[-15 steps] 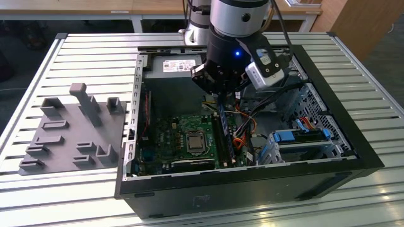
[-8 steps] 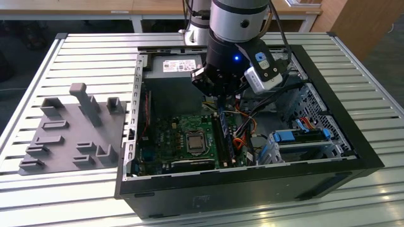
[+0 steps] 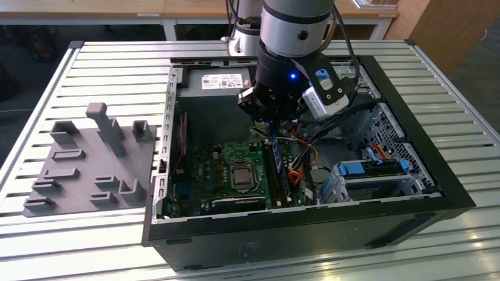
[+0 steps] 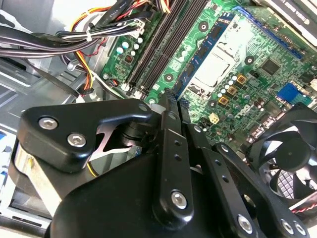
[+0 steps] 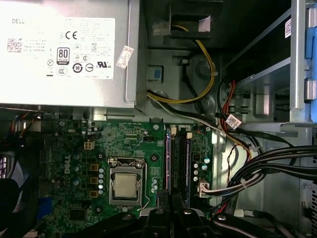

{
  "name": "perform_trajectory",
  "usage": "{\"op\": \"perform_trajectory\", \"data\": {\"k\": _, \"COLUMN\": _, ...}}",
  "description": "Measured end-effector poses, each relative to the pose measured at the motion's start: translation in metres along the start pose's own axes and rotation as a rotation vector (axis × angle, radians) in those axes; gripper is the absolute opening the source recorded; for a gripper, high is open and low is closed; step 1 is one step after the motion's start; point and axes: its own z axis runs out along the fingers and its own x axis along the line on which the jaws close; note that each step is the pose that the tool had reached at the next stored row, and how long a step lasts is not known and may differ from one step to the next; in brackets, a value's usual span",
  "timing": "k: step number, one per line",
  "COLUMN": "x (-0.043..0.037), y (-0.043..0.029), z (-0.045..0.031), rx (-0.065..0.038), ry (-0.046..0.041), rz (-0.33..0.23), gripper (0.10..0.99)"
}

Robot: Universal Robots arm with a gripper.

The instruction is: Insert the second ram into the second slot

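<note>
Beside the processor socket (image 4: 218, 63), the second ram (image 4: 210, 43) hangs in the gripper, blue, dark-chipped.

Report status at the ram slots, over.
Gripper low at end of ram slots. Blue ram strip held above slots beside processor. Cable bundle alongside, not across slots.

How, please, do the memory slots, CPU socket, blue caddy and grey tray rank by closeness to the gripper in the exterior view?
1. memory slots, under the gripper
2. CPU socket, exterior view's left
3. blue caddy, exterior view's right
4. grey tray, far left
</note>
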Motion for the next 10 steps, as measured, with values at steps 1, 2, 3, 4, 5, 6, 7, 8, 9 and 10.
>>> {"op": "perform_trajectory", "data": {"k": 1, "x": -0.0003, "y": 0.0, "z": 0.0007, "rx": 0.0, "ry": 0.0, "rz": 0.0, "gripper": 0.137}}
{"op": "perform_trajectory", "data": {"k": 2, "x": -0.0006, "y": -0.0001, "z": 0.0015, "rx": 0.0, "ry": 0.0001, "rz": 0.0, "gripper": 0.137}}
{"op": "perform_trajectory", "data": {"k": 3, "x": -0.0009, "y": -0.0001, "z": 0.0023, "rx": 0.0, "ry": 0.0001, "rz": 0.0, "gripper": 0.137}}
{"op": "perform_trajectory", "data": {"k": 4, "x": -0.0012, "y": -0.0001, "z": 0.0033, "rx": 0.0, "ry": 0.0, "rz": 0.0, "gripper": 0.137}}
{"op": "perform_trajectory", "data": {"k": 5, "x": -0.0014, "y": -0.0001, "z": 0.0042, "rx": 0.0, "ry": 0.0, "rz": 0.0, "gripper": 0.137}}
{"op": "perform_trajectory", "data": {"k": 6, "x": -0.0014, "y": -0.0002, "z": 0.0051, "rx": 0.0, "ry": 0.0, "rz": 0.0, "gripper": 0.137}}
{"op": "perform_trajectory", "data": {"k": 7, "x": -0.0015, "y": -0.0002, "z": 0.006, "rx": 0.0, "ry": 0.0, "rz": 0.0, "gripper": 0.137}}
{"op": "perform_trajectory", "data": {"k": 8, "x": -0.0015, "y": -0.0002, "z": 0.007, "rx": 0.0, "ry": 0.0, "rz": 0.0, "gripper": 0.137}}
{"op": "perform_trajectory", "data": {"k": 9, "x": -0.0016, "y": -0.0003, "z": 0.0081, "rx": 0.0, "ry": 0.0, "rz": 0.0, "gripper": 0.137}}
{"op": "perform_trajectory", "data": {"k": 10, "x": -0.0016, "y": -0.0003, "z": 0.0092, "rx": 0.0, "ry": 0.0, "rz": 0.0, "gripper": 0.137}}
